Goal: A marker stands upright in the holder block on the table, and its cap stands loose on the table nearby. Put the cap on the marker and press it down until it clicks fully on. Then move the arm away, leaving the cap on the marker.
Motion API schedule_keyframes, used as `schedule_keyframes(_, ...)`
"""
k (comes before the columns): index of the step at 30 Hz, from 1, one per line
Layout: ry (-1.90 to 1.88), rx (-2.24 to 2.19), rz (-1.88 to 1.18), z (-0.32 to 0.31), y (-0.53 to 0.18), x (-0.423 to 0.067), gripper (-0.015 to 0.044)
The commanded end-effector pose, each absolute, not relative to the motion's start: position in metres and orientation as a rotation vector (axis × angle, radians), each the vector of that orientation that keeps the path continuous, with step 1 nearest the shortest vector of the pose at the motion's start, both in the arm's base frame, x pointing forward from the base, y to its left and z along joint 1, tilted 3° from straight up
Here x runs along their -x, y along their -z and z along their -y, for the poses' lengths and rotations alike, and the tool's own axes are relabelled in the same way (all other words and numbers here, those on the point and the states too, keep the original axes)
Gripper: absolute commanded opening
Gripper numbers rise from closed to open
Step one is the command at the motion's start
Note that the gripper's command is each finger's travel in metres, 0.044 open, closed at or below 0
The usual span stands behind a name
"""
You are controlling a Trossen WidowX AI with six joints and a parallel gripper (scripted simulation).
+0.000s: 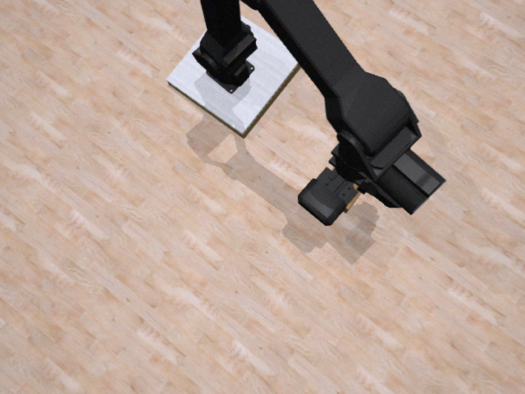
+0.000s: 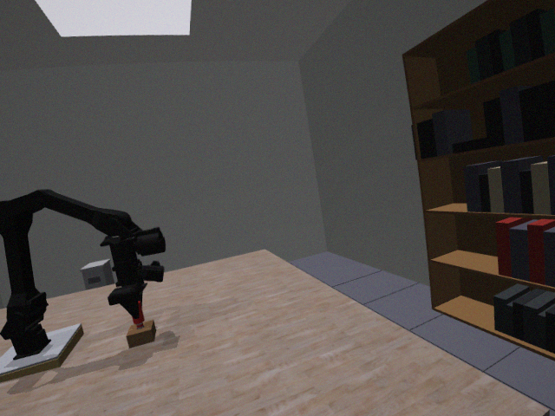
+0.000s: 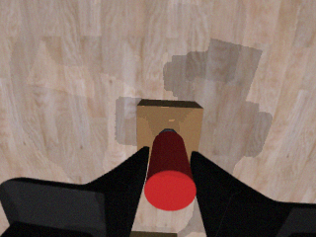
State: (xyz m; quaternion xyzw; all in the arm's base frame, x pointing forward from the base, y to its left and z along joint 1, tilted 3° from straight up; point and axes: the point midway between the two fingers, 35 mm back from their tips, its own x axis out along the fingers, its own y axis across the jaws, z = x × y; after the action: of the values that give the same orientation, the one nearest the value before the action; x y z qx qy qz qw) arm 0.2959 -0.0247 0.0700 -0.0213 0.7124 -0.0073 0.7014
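Gripper (image 3: 169, 170) just loosening off the red cap (image 3: 170, 170) on the marker – a finger (image 3: 129, 180) dragging upward could unseat it

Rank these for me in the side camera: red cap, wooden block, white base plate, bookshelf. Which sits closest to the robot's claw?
1. red cap, between the gripper fingers.
2. wooden block, just beneath.
3. white base plate, off to the left.
4. bookshelf, far right.
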Motion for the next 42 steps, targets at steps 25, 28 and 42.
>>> schedule_keyframes(25, -0.008, 0.072, -1.587, 0.020, -0.140, -0.296, 0.0387)
schedule_keyframes(28, -0.033, 0.098, -1.588, 0.018, -0.135, -0.295, 0.0309)
schedule_keyframes(42, -0.033, 0.098, -1.588, 0.018, -0.135, -0.295, 0.0000)
